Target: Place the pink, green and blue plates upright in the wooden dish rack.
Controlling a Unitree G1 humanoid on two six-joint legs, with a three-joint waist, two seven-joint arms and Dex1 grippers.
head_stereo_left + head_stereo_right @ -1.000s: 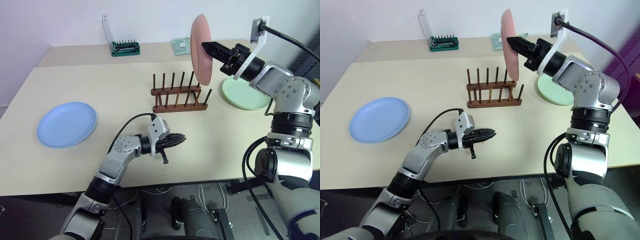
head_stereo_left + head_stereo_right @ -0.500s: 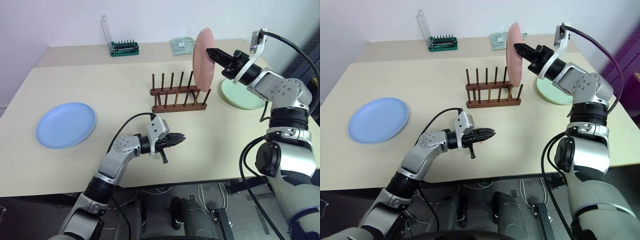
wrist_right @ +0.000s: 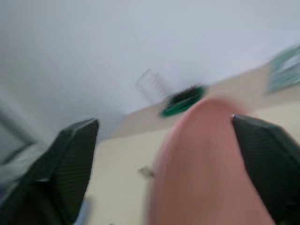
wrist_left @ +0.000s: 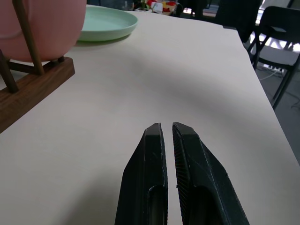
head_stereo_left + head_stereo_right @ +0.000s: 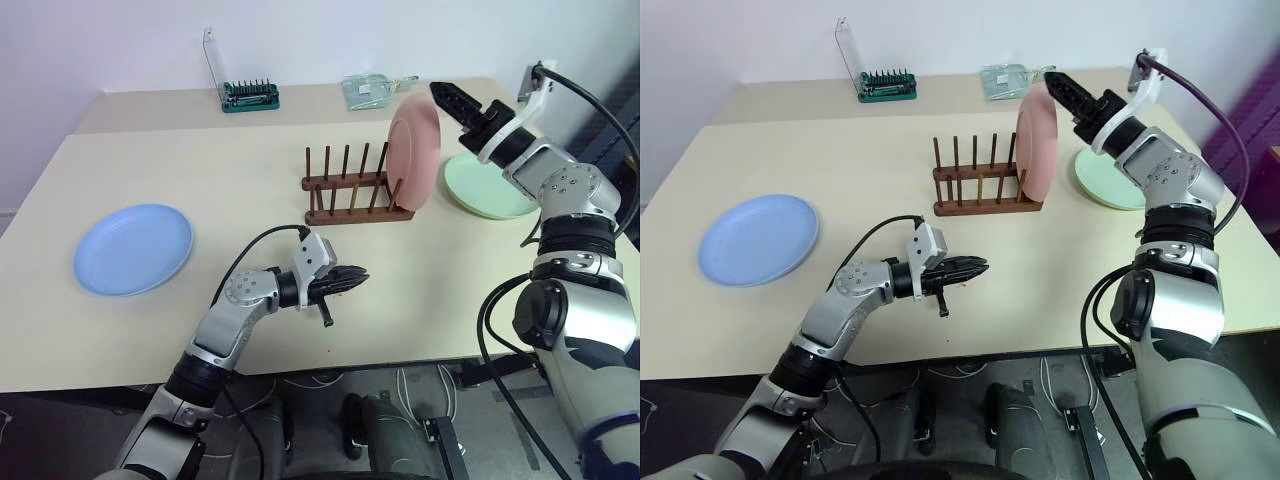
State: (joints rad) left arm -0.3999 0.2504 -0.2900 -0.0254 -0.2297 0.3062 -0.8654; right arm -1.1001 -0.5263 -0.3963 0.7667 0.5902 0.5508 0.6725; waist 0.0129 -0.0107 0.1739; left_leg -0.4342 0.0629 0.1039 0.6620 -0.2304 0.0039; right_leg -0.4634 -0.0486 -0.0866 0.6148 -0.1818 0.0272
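The pink plate [image 5: 414, 155] stands upright in the wooden dish rack [image 5: 357, 192], the right gripper [image 3: 164, 154] released around its rim and the left gripper [image 4: 168, 140] clenched empty, while the green plate [image 5: 490, 187] at 3 o'clock and the blue plate [image 5: 133, 248] at 9 o'clock lie flat on the tabletop [image 5: 200, 170].

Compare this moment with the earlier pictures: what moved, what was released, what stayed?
The pink plate came down from the air into the right end of the wooden dish rack, standing nearly upright. The right tool opened, let go and now sits above its rim. The left tool, blue plate and green plate stayed put.

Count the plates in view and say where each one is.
3. The pink plate stands upright in the wooden dish rack; the green plate lies right of it; the blue plate lies far left.
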